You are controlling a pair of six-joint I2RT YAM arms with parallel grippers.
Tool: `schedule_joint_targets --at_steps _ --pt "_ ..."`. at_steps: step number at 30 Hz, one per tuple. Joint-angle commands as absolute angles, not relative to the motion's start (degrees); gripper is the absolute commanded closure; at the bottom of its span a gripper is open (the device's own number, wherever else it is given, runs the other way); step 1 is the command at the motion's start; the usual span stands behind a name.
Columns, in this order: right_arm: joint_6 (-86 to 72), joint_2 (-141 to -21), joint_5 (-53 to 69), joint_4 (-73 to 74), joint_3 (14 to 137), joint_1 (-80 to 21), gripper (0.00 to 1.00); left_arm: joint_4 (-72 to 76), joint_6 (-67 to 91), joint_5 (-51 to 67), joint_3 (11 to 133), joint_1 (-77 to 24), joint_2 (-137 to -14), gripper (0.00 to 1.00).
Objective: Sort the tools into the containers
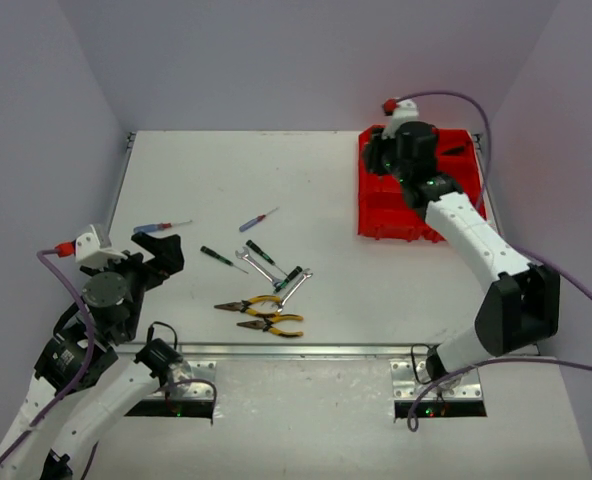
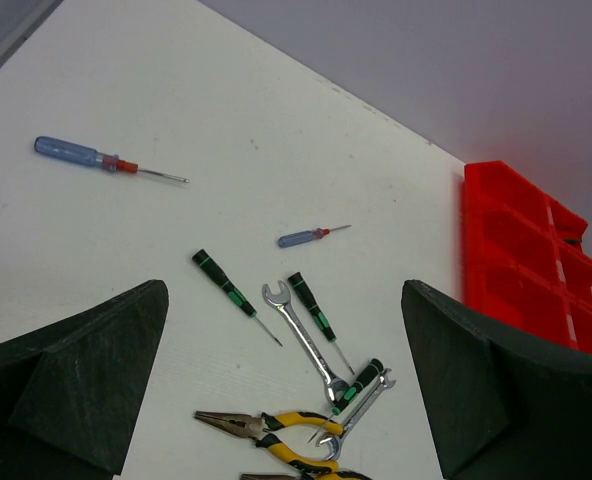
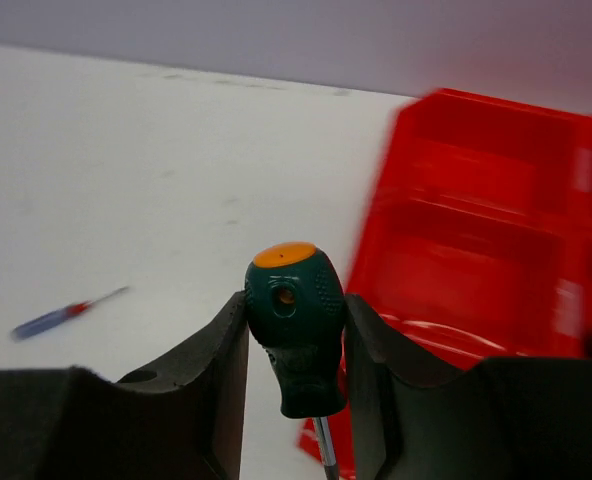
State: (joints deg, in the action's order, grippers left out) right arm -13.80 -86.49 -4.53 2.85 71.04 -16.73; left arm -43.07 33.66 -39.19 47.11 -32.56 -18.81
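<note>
Right tool (image 3: 294, 312) clamped on green-handled screwdriver (image 3: 292, 345) | left tool (image 1: 159, 258) apart | risk: rounded handle could pivot in the pinch, landing outside red tray (image 3: 476, 205)

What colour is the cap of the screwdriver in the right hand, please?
The screwdriver has an orange cap; the right wrist view shows it best.

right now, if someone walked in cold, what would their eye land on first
The bright red tray at the far right of the table stands out first, with the right gripper above it, shut on a green screwdriver with an orange cap. Next comes the loose cluster of tools at the table's middle, the yellow-handled pliers nearest the arms. The left gripper hangs wide open at the left.
</note>
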Motion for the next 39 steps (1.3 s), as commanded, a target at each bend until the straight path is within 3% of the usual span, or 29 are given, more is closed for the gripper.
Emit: schedule_joint_targets --at_steps 1,4,8,13,23,30,32,34,35,39 --pt "-18.84 -89.51 -10.93 5.46 70.32 -4.5 0.89 -40.45 32.57 -38.41 47.34 -32.26 -18.81 0.0" --pt "-22.9 -92.82 -14.54 6.84 73.08 3.98 0.88 -40.41 32.58 -38.22 47.37 -32.26 -18.9 0.0" --pt "-26.07 -100.17 -18.2 10.21 80.1 7.13 0.87 -39.91 32.06 -37.62 47.15 -32.26 -19.03 0.0" --pt "-31.13 -108.91 -24.18 14.55 86.97 8.31 0.87 -39.98 31.99 -37.44 47.2 -32.26 -19.61 0.0" --pt "-35.67 -119.02 -22.85 20.05 99.82 9.4 0.79 -40.13 32.31 -37.93 47.2 -32.38 -17.16 0.0" --pt "-37.61 -121.32 -21.39 21.15 99.92 9.84 0.72 -39.95 32.04 -37.54 47.18 -32.43 -16.91 0.0" --pt "-38.48 -121.42 -20.93 21.44 99.54 9.8 0.61 -39.77 31.82 -37.1 47.15 -32.43 -17.05 0.0" --pt "-39.31 -121.61 -20.1 22.32 99.89 9.83 0.39 -39.49 31.49 -36.52 47.12 -32.35 -17.05 0.0" --pt "-39.37 -121.86 -20.04 22.41 100.3 9.77 0.37 -39.46 31.47 -36.48 47.11 -32.42 -17.05 0.0" --pt "-38.99 -121.56 -17.77 25.25 103.01 9.47 0.01 -39.51 31.46 -36.47 47.11 -32.52 -16.59 0.0"
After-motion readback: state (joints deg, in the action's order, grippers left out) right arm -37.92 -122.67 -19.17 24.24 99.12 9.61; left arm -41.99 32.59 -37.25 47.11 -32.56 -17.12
